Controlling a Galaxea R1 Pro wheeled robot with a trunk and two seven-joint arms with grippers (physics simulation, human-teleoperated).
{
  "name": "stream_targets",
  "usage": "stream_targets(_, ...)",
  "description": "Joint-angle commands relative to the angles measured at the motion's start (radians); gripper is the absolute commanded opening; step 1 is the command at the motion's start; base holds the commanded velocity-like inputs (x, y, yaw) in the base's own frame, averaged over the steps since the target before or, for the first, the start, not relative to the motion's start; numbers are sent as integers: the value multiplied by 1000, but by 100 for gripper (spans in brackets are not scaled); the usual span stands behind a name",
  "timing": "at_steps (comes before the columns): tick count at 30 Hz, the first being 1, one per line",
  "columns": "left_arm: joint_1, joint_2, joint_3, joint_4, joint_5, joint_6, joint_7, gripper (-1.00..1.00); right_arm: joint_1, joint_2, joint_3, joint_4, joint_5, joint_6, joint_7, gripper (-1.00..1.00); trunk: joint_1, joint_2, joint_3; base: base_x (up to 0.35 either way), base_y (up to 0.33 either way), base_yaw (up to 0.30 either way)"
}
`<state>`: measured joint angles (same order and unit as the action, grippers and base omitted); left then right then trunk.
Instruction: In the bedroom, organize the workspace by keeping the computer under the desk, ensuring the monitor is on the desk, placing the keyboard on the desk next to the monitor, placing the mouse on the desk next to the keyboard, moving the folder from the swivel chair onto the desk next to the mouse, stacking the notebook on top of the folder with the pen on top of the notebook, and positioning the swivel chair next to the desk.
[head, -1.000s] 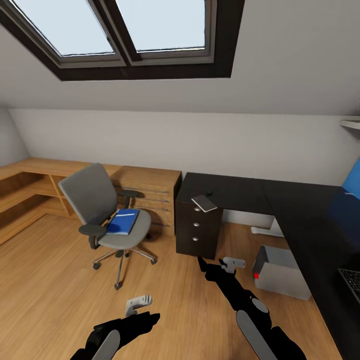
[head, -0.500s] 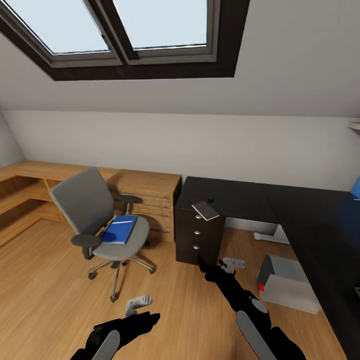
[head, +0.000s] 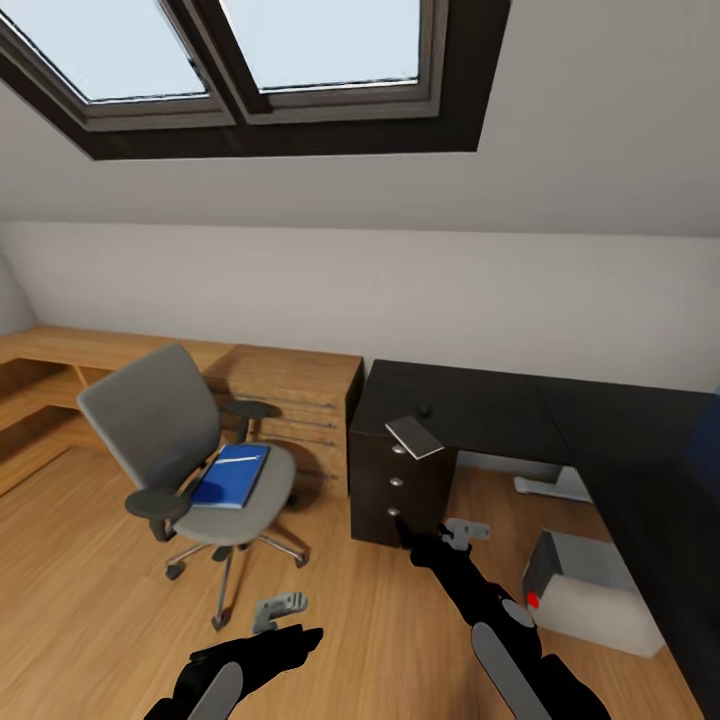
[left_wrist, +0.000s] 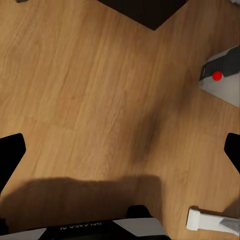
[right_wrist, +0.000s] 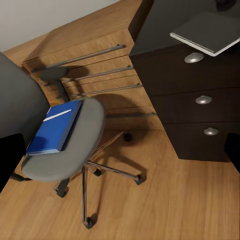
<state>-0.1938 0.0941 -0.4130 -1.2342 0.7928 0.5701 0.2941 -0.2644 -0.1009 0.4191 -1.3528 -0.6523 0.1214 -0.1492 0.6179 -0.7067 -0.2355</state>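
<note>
Nothing but the camera moved: folder (head: 231, 477) lies on the chair (head: 190, 458) beside the counter (head: 470, 400), notebook (head: 415, 436) overhanging its edge. Both jaws apart, empty.

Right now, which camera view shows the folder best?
The right wrist view: the folder appears large there, lying flat on the chair seat with a thin white item on top. The head view shows the folder smaller, on the same seat. The left wrist view shows floor and the computer.
</note>
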Motion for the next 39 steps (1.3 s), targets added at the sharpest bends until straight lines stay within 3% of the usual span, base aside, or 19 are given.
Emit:
stream_targets(1, -1, 1, -3, -2, 10, 1, 10, 100, -1, -1, 3, -2, -7, 3, -9, 100, 1, -1, -2, 279, 0, 0)
stream_targets(9, -1, 1, -4, -2, 11, 1, 10, 100, -1, -2, 2, -27, -7, 26, -34, 100, 1, -1, -2, 306, 0, 0)
stream_targets(14, -1, 0, -12, -2, 11, 1, 11, 100, -1, -3, -9, -133, -8, 149, -140, 100, 1, -1, -2, 300, 0, 0)
stream_targets(19, -1, 1, -53, -3, 10, 0, 12, 100, -2, -3, -83, -195, -23, 283, -249, 100, 1, -1, -2, 315, 0, 0)
stream_targets(20, -1, 1, -65, -3, 10, 0, 13, 100, -2, -3, -116, -203, -29, 323, -270, 100, 1, -1, -2, 319, 0, 0)
stream_targets(24, -1, 0, -85, -6, 9, -2, 14, 100, -5, -3, -173, -214, -35, 409, -303, 100, 1, -1, -2, 320, 0, 0)
stream_targets(39, -1, 1, -89, -7, 8, -2, 14, 100, -7, -3, -189, -217, -35, 435, -314, 100, 1, -1, -2, 321, 0, 0)
